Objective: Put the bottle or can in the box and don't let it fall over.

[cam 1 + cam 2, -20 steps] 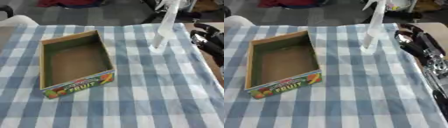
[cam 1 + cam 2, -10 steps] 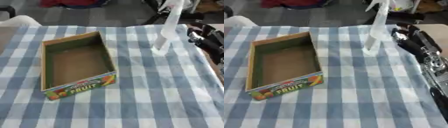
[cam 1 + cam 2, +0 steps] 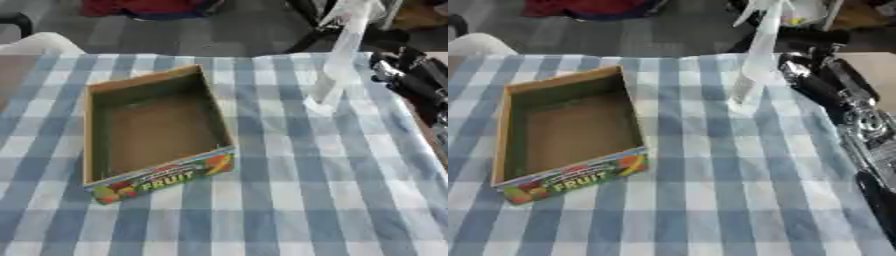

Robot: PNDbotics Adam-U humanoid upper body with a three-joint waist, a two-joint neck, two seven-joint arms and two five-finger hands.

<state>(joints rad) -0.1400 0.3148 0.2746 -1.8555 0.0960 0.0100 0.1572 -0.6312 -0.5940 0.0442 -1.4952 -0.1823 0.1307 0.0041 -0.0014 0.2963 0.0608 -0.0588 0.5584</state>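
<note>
Right hand (image 3: 811, 80) comes in along the right edge of the table, black and silver, fingers pointing toward the far side. Fingertips sit just beside the bottle, on its right; contact can't be confirmed. Fingers look roughly extended, not wrapped around anything, but whether the hand is open or closed can't be told from these views. The forearm runs down the right edge of the right eye view toward the lower corner. Left hand does not show.

Bottle (image 3: 339, 60): tall, slim, clear/whitish, standing upright on the blue-and-white checked tablecloth (image 3: 289, 200), close to the far right corner of the table. Its top reaches past the table's far edge in the picture. Little room between the bottle and the right table edge; the arm fills that strip.

Box (image 3: 153, 131): open cardboard tray with a "FRUIT" print on the near wall, sitting left of centre, slightly askew, interior bare. Well apart from the bottle, with a clear band of cloth between the box's right wall and the bottle. Open cloth also in front of the box and across the near right area.
</note>
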